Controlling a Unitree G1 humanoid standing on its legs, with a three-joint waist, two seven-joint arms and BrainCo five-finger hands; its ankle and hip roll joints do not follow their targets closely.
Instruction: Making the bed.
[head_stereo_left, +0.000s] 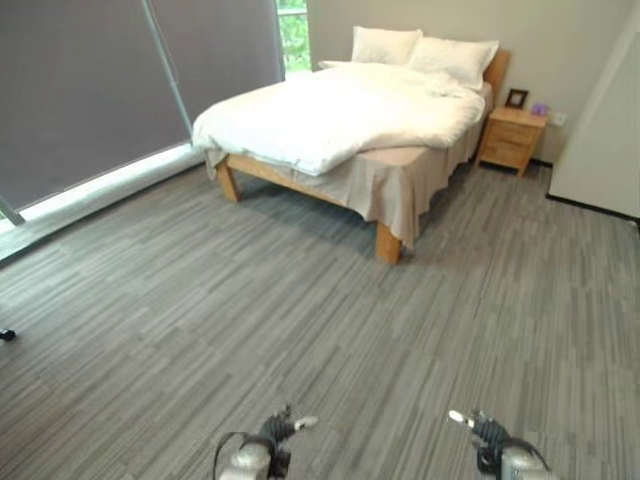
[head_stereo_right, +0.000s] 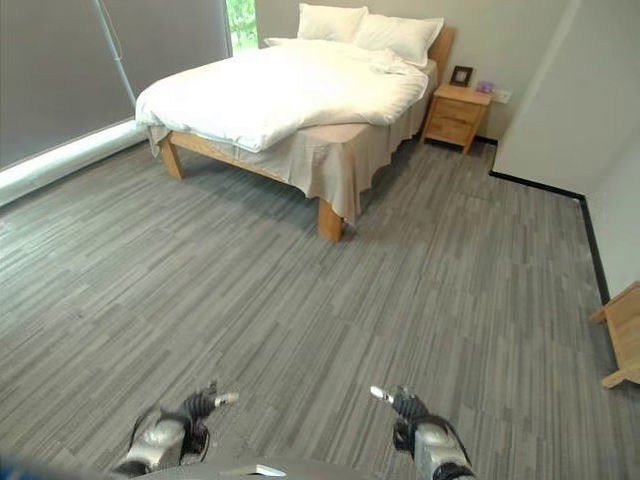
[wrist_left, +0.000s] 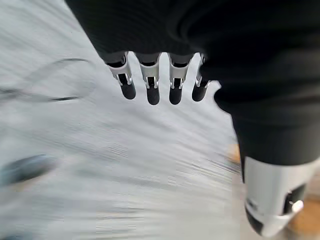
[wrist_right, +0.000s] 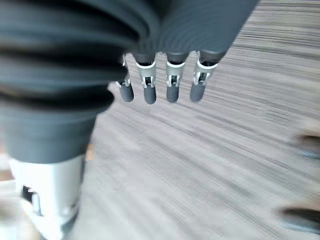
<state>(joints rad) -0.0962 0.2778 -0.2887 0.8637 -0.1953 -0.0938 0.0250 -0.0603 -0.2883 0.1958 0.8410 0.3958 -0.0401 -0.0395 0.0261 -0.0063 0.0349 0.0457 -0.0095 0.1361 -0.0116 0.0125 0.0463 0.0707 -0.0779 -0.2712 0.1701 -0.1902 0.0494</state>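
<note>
Bed (head_stereo_left: 350, 150), straight ahead — duvet (head_stereo_left: 330, 115) rumpled, awaiting you. Left hand (wrist_left: 150, 82) and right hand (wrist_right: 160, 82): fingers relaxed, empty, low because well apart from it.

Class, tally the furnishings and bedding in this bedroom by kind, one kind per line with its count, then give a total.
Bed: 1
White duvet: 1
Pillows: 2
Wooden nightstand: 1
Picture frame: 1
Wooden piece at the right edge: 1
Total: 7
</note>
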